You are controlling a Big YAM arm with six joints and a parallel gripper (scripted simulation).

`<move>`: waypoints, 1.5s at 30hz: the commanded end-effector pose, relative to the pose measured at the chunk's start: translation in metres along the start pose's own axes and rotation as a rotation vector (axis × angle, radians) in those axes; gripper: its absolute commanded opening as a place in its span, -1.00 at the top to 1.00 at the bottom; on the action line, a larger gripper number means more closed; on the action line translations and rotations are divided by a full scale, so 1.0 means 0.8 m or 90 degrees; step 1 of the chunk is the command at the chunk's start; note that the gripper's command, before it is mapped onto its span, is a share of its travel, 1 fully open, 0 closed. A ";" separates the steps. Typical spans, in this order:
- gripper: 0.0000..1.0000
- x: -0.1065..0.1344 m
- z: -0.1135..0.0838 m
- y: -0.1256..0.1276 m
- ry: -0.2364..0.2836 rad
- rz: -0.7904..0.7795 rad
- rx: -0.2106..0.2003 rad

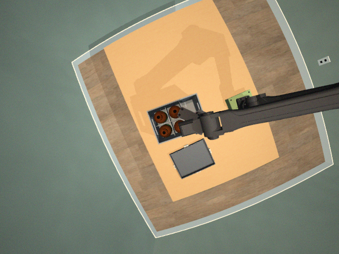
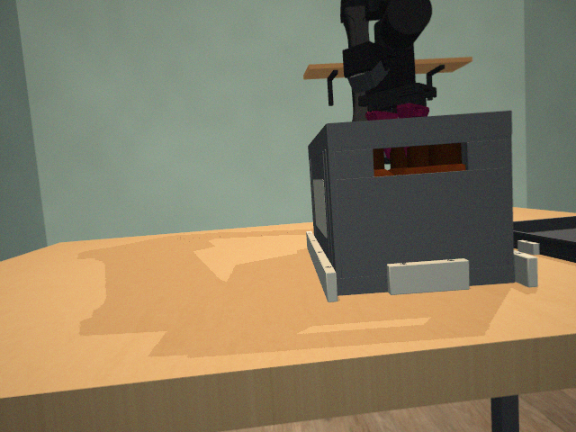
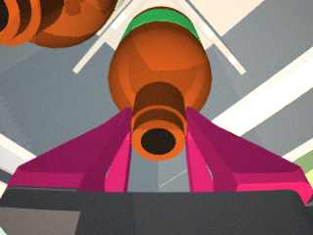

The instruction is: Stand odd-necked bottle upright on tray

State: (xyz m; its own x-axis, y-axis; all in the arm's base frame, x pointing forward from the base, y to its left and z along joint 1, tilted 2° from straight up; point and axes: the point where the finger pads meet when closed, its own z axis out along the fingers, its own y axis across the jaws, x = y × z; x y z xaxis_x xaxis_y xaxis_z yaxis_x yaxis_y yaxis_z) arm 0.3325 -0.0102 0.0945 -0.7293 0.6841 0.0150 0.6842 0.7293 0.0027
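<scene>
My gripper point(image 2: 396, 151) point(image 3: 158, 117) is shut on the neck of an orange-brown bottle point(image 3: 158, 56) with a green band. In the wrist view a finger presses each side of the neck, below the open mouth. The fingers reach down inside the grey crate point(image 1: 153, 127) point(image 2: 418, 223). In the top view the arm hides the held bottle. Other bottles point(image 1: 160, 117) point(image 1: 165, 131) point(image 1: 174, 111) point(image 1: 178, 126) stand in the crate; one bottle point(image 3: 80, 24) is at the wrist view's upper left. The dark tray point(image 1: 191, 158) point(image 2: 551, 236) is empty, beside the crate. Differences in neck thickness cannot be told.
Pale dividers point(image 3: 230, 59) split the crate. Light blocks point(image 2: 427, 276) point(image 2: 319, 265) stand along its base. A green board point(image 1: 234, 102) lies near the arm's base. The arm point(image 1: 246, 117) passes over the crate's right part. A wall shelf point(image 2: 448, 66) shows behind the arm.
</scene>
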 end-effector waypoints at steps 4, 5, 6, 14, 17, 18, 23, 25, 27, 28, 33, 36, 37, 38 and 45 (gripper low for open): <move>1.00 0.010 0.012 -0.001 0.013 -0.003 0.011; 1.00 0.010 0.012 -0.001 0.013 -0.003 0.011; 1.00 0.010 0.012 -0.001 0.013 -0.003 0.011; 1.00 0.010 0.012 -0.001 0.013 -0.003 0.011; 1.00 0.010 0.012 -0.001 0.013 -0.003 0.011; 1.00 0.010 0.012 -0.001 0.013 -0.003 0.011; 1.00 0.010 0.012 -0.001 0.013 -0.003 0.011; 1.00 0.010 0.012 -0.001 0.013 -0.003 0.011; 1.00 0.010 0.012 -0.001 0.013 -0.003 0.011; 1.00 0.010 0.012 -0.001 0.013 -0.003 0.011; 1.00 0.011 0.011 -0.002 0.014 -0.003 0.011; 1.00 0.012 0.009 -0.003 0.016 -0.003 0.013; 1.00 0.012 0.008 -0.004 0.017 -0.003 0.014; 1.00 0.012 0.007 -0.004 0.016 -0.003 0.013; 1.00 0.011 -0.001 -0.004 0.010 -0.003 0.007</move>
State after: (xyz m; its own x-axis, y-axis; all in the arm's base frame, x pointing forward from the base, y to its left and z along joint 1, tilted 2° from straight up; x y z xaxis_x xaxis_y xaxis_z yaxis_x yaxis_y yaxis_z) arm 0.3313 -0.0101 0.0945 -0.7293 0.6840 0.0185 0.6841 0.7294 0.0005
